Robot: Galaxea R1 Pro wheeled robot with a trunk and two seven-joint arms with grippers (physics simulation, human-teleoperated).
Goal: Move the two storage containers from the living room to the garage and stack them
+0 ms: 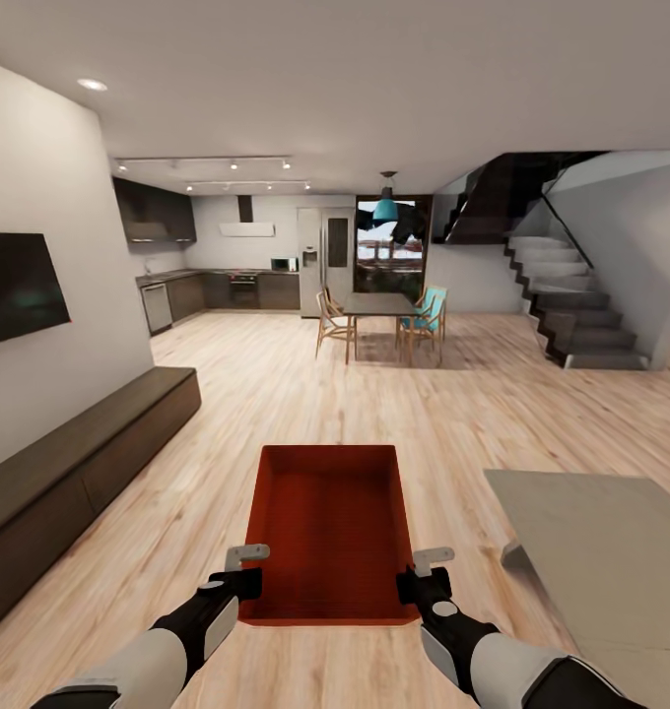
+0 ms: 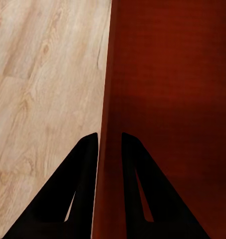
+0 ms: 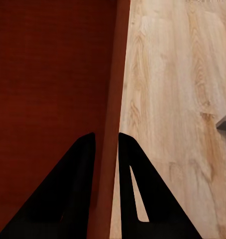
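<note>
I cannot see the fingertips of my left gripper (image 1: 244,581), the television (image 1: 18,286) is cut by the edge, and the kitchen appliances (image 1: 244,289) are too small.

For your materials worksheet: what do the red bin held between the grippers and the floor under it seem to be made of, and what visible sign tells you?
The storage container: probably matte plastic, given its thin wall, uniform orange-red colour and faint ribbing. The floor: light wood planks or laminate, showing grain, knots and plank seams.

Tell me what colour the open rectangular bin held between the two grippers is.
Orange-red, darker inside. The open rectangular storage bin shows best in the head view.
</note>
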